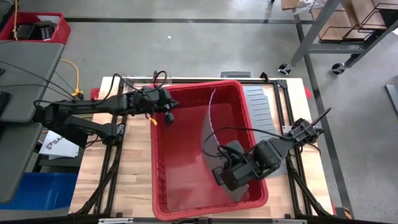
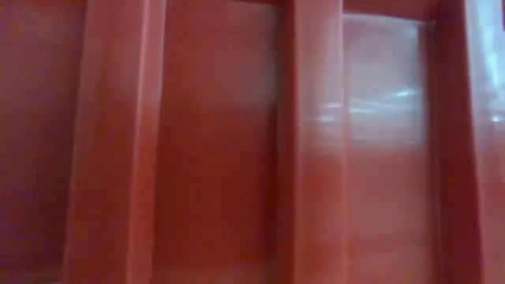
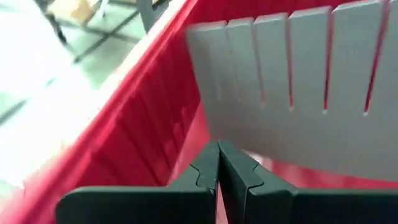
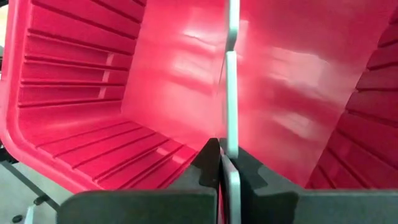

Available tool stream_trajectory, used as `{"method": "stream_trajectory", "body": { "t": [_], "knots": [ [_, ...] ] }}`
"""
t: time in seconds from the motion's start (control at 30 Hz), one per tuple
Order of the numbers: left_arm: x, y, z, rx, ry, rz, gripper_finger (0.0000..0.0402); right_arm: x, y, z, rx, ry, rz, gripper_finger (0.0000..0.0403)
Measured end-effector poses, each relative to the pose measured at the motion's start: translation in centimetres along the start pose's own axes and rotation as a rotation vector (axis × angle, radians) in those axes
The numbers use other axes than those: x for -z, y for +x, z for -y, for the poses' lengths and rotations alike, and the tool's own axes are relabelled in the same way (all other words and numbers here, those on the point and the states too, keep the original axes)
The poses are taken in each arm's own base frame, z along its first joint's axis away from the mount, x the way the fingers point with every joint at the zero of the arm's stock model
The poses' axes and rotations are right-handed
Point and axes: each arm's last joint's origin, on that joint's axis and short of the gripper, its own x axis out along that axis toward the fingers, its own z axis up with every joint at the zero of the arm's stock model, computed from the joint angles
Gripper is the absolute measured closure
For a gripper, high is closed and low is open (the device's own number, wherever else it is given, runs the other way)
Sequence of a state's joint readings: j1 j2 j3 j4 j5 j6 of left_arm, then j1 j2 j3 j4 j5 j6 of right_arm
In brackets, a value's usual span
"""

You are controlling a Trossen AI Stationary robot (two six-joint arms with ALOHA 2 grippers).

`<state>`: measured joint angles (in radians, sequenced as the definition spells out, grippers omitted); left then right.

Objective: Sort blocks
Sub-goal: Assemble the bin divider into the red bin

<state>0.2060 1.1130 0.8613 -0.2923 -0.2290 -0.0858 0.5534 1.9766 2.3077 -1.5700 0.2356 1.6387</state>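
No blocks show in any view. A large red bin (image 1: 186, 87) stands in the middle of the table. A flat grey slotted divider sheet (image 1: 208, 124) stands on edge inside it, bowed. My right gripper (image 1: 219, 177) is inside the bin near its near right corner, shut on that sheet (image 4: 232, 93). My left gripper (image 1: 168, 117) is just inside the bin's left wall toward the far end. Its fingers are shut and empty (image 3: 217, 165), and the slotted sheet (image 3: 298, 93) is ahead of it. My right gripper pinches the grey divider sheet between its two fingers at the sheet's edge (image 4: 231, 146), near its near end. The fingers come from the table's right side, slanting down into the bin. The sheet stands on edge, seen edge-on, bowed along the bin.
A second grey slotted sheet (image 1: 256, 109) lies flat on the table just right of the bin. The low view shows only the bin's ribbed red wall (image 2: 221, 142). The bin's ribbed walls (image 4: 74, 93) close in around my right gripper.
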Motion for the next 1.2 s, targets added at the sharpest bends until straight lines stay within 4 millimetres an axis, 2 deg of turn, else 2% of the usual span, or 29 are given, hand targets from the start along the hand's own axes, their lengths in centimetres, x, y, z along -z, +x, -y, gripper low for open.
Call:
{"method": "stream_trajectory", "body": {
  "t": [0.27, 0.4, 0.57, 0.73, 0.9, 1.2],
  "knots": [
    [6.1, 1.3, 1.7, 0.06, -0.146, -0.196, 0.0402, -0.1, -0.1, 0.0, -0.003, 0.0, 0.014, 0.0403],
    [6.9, 1.2, 1.9, 0.043, -0.172, -0.23, 0.0402, -0.1, -0.1, 0.0, -0.004, 0.003, 0.022, 0.0403],
    [6.5, 1.1, 1.4, 0.02, -0.102, -0.226, 0.0402, -0.2, -0.1, 0.0, -0.007, 0.026, 0.04, 0.0403],
    [5.9, 1.4, -0.3, -0.061, -0.047, -0.219, 0.0402, 0.3, 0.0, -0.1, -0.006, 0.075, 0.063, 0.0403],
    [5.8, 1.7, -1.8, -0.052, -0.09, -0.226, 0.0402, 1.0, 2.0, -0.7, 0.036, 0.072, 0.061, 0.0403],
    [5.6, 1.8, -2.6, -0.058, -0.089, -0.212, 0.0402, 1.6, 4.1, -1.3, 0.077, 0.151, 0.097, 0.0403]
  ]
}}
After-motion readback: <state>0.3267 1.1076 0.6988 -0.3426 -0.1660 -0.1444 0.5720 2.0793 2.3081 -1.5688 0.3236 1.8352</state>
